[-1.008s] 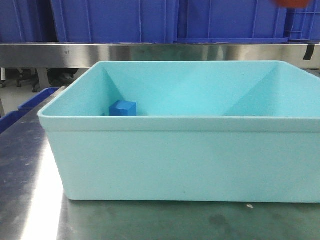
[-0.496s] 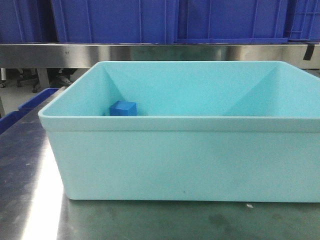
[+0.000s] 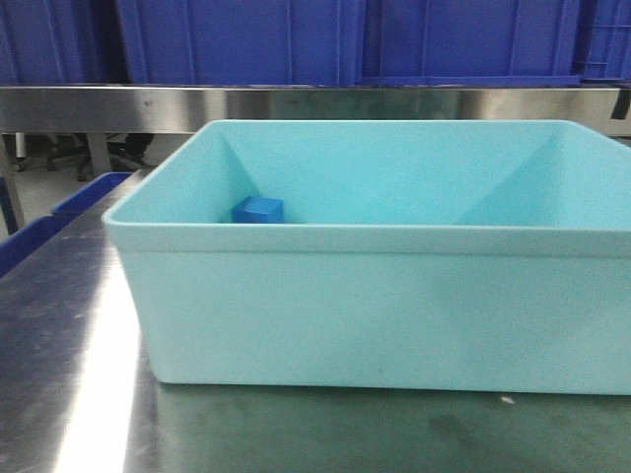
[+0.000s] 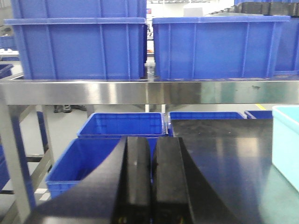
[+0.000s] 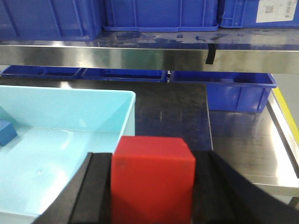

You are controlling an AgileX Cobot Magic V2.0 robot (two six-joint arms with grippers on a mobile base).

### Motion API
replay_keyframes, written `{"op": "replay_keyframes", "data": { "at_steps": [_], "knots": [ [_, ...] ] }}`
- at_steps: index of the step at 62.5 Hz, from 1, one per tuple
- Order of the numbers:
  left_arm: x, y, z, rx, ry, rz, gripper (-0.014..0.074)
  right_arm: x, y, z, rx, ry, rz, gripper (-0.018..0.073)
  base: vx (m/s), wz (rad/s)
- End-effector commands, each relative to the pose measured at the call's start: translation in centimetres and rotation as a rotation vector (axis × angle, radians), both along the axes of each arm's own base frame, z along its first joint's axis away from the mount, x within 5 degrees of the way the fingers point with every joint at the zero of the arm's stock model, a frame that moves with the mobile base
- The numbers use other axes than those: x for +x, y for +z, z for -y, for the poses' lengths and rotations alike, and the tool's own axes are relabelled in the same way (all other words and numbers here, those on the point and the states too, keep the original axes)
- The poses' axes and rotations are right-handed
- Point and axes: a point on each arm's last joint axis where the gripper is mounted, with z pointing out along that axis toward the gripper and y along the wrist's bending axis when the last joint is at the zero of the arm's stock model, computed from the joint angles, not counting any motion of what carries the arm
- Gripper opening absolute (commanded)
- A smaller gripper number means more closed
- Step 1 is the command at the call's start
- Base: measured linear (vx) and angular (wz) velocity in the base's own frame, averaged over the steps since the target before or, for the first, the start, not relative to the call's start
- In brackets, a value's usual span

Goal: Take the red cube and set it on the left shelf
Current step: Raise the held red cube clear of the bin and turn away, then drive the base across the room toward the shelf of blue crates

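The red cube [image 5: 152, 179] is sitting at the bottom middle of the right wrist view. The right gripper [image 5: 152, 186] is squeezing it, with one black finger pressing on each side, so it is not falling. I think the cube is being held up so it can go to the left shelf [image 5: 140, 56], the shiny rail running across the top with dark-blue crates [image 5: 159, 14] on it. It is not resting there yet. The pale teal tub [image 5: 70, 105] is lying at the left, with a small blue cube [image 5: 5, 131] inside. The left gripper [image 4: 150, 177], bottom middle of its view, is pressing its fingers together on nothing.
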Motion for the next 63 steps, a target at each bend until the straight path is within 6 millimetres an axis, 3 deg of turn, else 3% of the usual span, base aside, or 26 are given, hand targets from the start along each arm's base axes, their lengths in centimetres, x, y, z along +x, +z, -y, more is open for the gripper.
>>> {"op": "replay_keyframes", "data": {
  "at_steps": [1, 34, 63],
  "knots": [
    [-0.09, 0.04, -0.02, -0.014, -0.002, 0.074, 0.0090, 0.07, 1.44, -0.08, -0.013, 0.013, 0.101, 0.0107, -0.05, 0.28],
    [-0.09, 0.04, -0.02, -0.014, -0.002, 0.074, 0.0090, 0.07, 1.44, -0.08, -0.013, 0.013, 0.101, 0.0107, -0.08, 0.41],
    [-0.09, 0.04, -0.02, -0.014, -0.002, 0.074, 0.0090, 0.07, 1.44, -0.08, -0.013, 0.013, 0.101, 0.0107, -0.13, 0.74]
  ]
}}
